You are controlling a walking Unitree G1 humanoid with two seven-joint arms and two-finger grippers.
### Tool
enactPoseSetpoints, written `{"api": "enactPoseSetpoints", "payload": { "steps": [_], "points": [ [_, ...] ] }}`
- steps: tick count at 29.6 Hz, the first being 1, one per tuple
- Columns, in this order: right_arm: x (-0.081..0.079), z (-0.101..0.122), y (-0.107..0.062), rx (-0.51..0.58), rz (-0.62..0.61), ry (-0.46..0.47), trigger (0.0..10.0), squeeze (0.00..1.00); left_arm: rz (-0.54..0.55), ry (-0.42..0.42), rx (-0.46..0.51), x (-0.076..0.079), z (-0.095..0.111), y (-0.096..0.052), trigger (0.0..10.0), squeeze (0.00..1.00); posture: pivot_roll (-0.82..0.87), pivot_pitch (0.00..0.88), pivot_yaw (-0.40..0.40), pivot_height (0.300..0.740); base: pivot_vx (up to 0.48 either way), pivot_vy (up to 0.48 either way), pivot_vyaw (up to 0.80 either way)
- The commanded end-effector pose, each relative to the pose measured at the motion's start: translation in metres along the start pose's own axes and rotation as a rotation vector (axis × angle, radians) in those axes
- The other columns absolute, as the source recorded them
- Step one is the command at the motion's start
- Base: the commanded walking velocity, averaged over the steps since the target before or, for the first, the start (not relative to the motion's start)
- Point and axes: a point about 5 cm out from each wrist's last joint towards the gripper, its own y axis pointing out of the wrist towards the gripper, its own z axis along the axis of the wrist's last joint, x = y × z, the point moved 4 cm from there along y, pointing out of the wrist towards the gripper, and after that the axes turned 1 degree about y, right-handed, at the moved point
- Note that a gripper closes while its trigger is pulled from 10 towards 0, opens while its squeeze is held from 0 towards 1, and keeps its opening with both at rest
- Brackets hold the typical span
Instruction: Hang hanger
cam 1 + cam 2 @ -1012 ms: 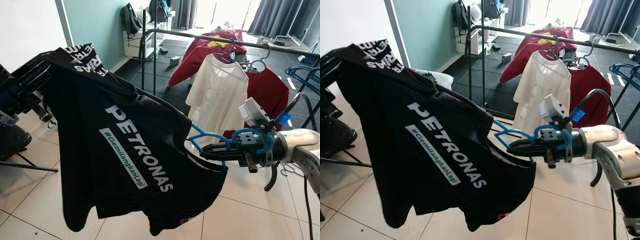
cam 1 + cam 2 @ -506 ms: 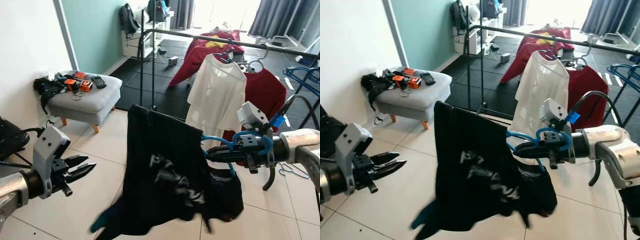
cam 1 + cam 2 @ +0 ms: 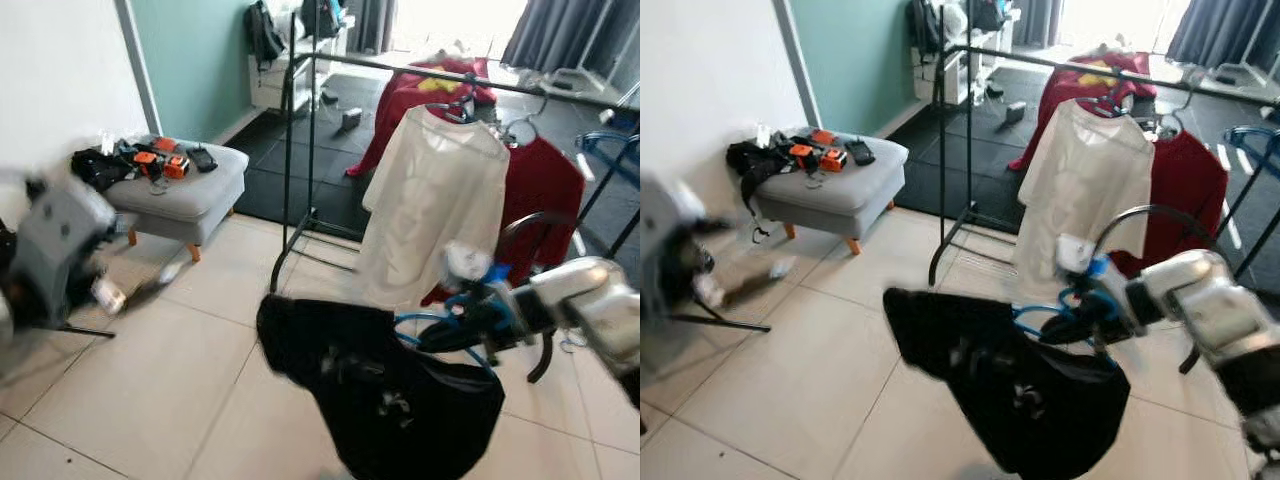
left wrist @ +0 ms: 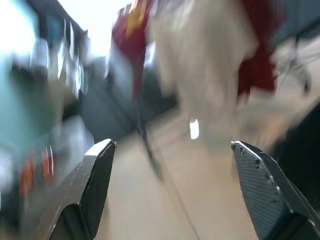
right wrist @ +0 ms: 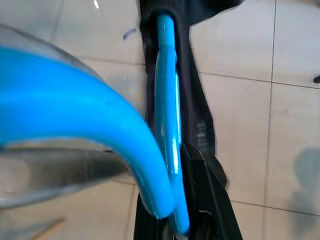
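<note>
The right gripper (image 3: 432, 338) is clamped on the blue hanger (image 3: 420, 322), its black fingers (image 5: 210, 200) pinching the plastic where the hook meets the shoulders, so the hook is kept free above the grip for catching a bar. The black T-shirt (image 3: 385, 385) is threaded on that hanger and droops below and to the far side of the gripper, bunched low over the tiled floor (image 3: 170, 380), which suggests it sits loosely and could slide off if tilted further. Beyond the gripper and higher up runs the clothes rail (image 3: 400, 68), where a white shirt (image 3: 435, 195) and a red shirt (image 3: 540, 190) already hang; the bare stretch of bar beside them looks like the natural target. The left gripper (image 4: 170, 190), blurred and well apart from the garment, has its fingers (image 4: 95, 185) spread wide and holds nothing, apparently left out of the carrying
</note>
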Motion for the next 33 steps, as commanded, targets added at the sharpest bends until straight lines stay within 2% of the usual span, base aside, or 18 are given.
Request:
{"api": "enactPoseSetpoints", "payload": {
  "steps": [1,2,3,4,6,7,8,9,10,12,19,23,25,30,32,33],
  "points": [
    [0.004,0.001,-0.002,-0.018,-0.015,-0.024,10.0,0.0,-0.042,-0.035,0.028,0.011,0.002,0.005,10.0,1.0,-0.01,0.0,-0.066,0.74,0.0,0.0,0.0],
    [0.007,0.003,0.004,-0.031,-0.01,-0.04,10.0,0.0,-0.13,-0.046,0.106,0.028,0.017,0.015,10.0,1.0,-0.01,0.0,-0.071,0.74,0.0,0.0,0.0],
    [0.007,0.003,0.004,-0.031,-0.01,-0.04,10.0,0.0,-0.13,-0.046,0.106,0.028,0.017,0.015,10.0,1.0,-0.01,0.0,-0.071,0.74,0.0,0.0,0.0],
    [0.01,0.008,0.009,-0.034,-0.002,-0.058,10.0,0.0,-0.23,-0.068,0.139,0.049,0.022,0.024,10.0,1.0,-0.01,0.0,-0.072,0.74,0.0,0.0,0.0],
    [0.01,0.008,0.009,-0.034,-0.002,-0.058,10.0,0.0,-0.23,-0.068,0.139,0.049,0.022,0.024,10.0,1.0,-0.01,0.0,-0.072,0.74,0.0,0.0,0.0],
    [0.013,0.014,0.014,-0.031,0.002,-0.078,10.0,0.0,-0.318,-0.091,0.135,0.068,0.019,0.032,10.0,0.49,-0.01,0.0,-0.07,0.74,0.0,0.0,0.0],
    [0.013,0.014,0.014,-0.031,0.002,-0.078,10.0,0.0,-0.318,-0.091,0.135,0.068,0.019,0.032,10.0,0.49,-0.01,0.0,-0.07,0.74,0.0,0.0,0.0],
    [0.013,0.024,0.019,-0.014,0.02,-0.108,10.0,0.0,-0.397,-0.113,0.101,0.088,0.008,0.041,10.0,0.02,-0.01,0.0,-0.064,0.74,0.0,0.0,0.0],
    [0.013,0.031,0.022,-0.001,0.032,-0.128,10.0,0.0,-0.438,-0.122,0.071,0.1,0.0,0.046,10.0,0.02,-0.01,0.0,-0.062,0.74,0.0,0.0,0.0],
    [0.01,0.04,0.025,0.021,0.06,-0.159,10.0,0.0,-0.462,-0.137,0.048,0.109,-0.01,0.052,10.0,0.0,-0.02,0.0,-0.061,0.74,0.0,0.0,0.0],
    [0.006,0.059,0.034,0.042,0.11,-0.25,10.0,0.0,-0.482,-0.175,0.033,0.114,-0.015,0.059,10.0,0.0,-0.02,0.0,-0.052,0.74,0.0,0.0,0.0],
    [0.005,0.066,0.037,0.051,0.12,-0.278,10.0,0.0,-0.472,-0.167,0.015,0.114,-0.017,0.062,10.0,0.0,-0.02,0.0,-0.05,0.74,0.0,0.0,0.0],
    [0.006,0.075,0.039,0.074,0.123,-0.306,10.0,0.0,-0.481,-0.139,-0.045,0.118,-0.027,0.062,10.0,0.0,-0.01,0.0,-0.048,0.74,0.0,0.0,0.0],
    [0.006,0.076,0.039,0.079,0.12,-0.309,10.0,0.0,-0.486,-0.135,-0.054,0.119,-0.03,0.062,10.0,0.0,-0.01,0.0,-0.048,0.74,0.0,0.0,0.0],
    [0.006,0.083,0.037,0.096,0.122,-0.325,10.0,0.0,-0.49,-0.115,-0.102,0.122,-0.039,0.062,10.0,0.0,-0.01,0.0,-0.048,0.74,0.0,0.0,0.0],
    [0.005,0.086,0.037,0.104,0.126,-0.333,10.0,0.0,-0.493,-0.107,-0.124,0.123,-0.042,0.062,7.0,0.0,-0.01,0.0,-0.047,0.74,0.0,0.0,0.0]
  ]
}}
